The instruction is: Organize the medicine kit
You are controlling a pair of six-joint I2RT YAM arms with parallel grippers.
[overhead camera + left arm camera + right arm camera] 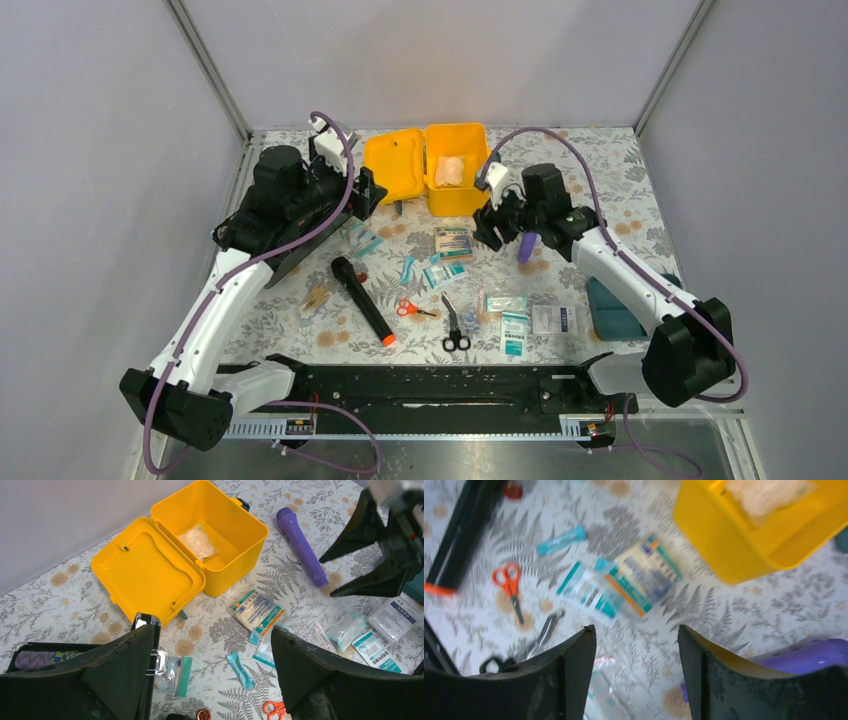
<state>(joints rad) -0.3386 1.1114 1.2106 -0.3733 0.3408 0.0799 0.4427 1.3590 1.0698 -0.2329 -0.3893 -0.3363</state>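
The yellow medicine kit (455,195) stands open at the back middle, its lid (395,165) laid flat to the left. A white packet (450,172) lies in the box. The kit also shows in the left wrist view (235,560) and the right wrist view (729,540). A teal tray (612,308) lies at the right, partly under my right arm. My left gripper (375,195) (212,630) is open and empty, above the table just in front of the lid. My right gripper (490,222) (636,628) is open and empty, in front of the box's right corner.
A purple flashlight (527,245) (301,545) lies by my right gripper. Packets (452,243), a black flashlight (362,300), orange scissors (412,309), black-handled scissors (455,325) and sachets (515,325) litter the table. A black case (150,655) sits under my left arm.
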